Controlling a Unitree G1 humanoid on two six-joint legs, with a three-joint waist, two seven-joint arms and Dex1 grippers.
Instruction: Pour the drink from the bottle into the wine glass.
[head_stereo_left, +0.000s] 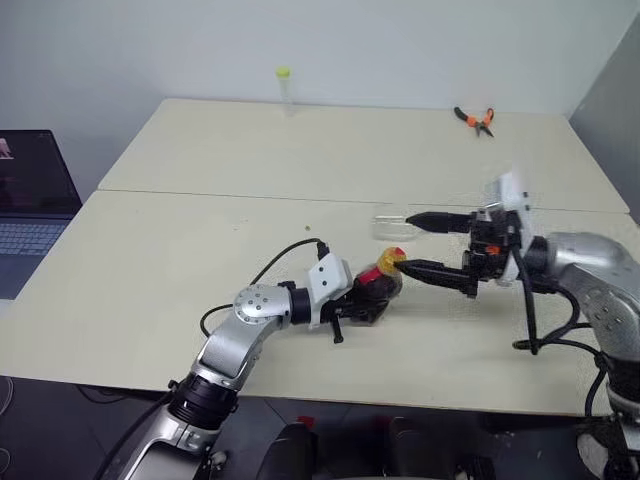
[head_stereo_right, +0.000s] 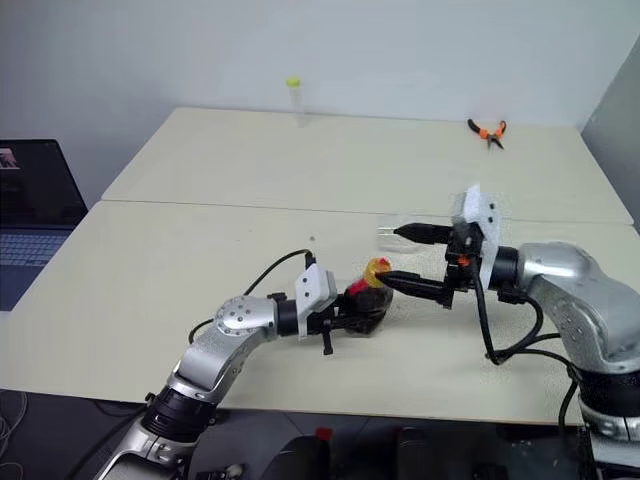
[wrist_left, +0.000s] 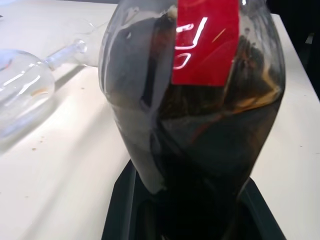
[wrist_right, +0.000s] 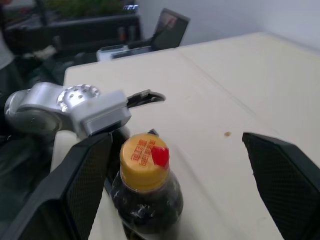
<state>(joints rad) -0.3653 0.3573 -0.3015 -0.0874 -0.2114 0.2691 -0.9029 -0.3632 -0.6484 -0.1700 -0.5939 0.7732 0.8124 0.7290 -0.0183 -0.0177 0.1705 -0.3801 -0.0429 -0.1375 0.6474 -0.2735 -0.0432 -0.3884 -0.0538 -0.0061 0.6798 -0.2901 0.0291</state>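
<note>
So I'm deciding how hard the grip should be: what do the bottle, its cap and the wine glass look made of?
The bottle looks like thin clear plastic: its glossy wall shows the dark drink through it. Its cap, yellow-orange and opaque with printed lettering, is likely moulded plastic. The wine glass, lying on its side on the table, looks like colourless glass with bright highlights, though clear plastic cannot be excluded.
</note>
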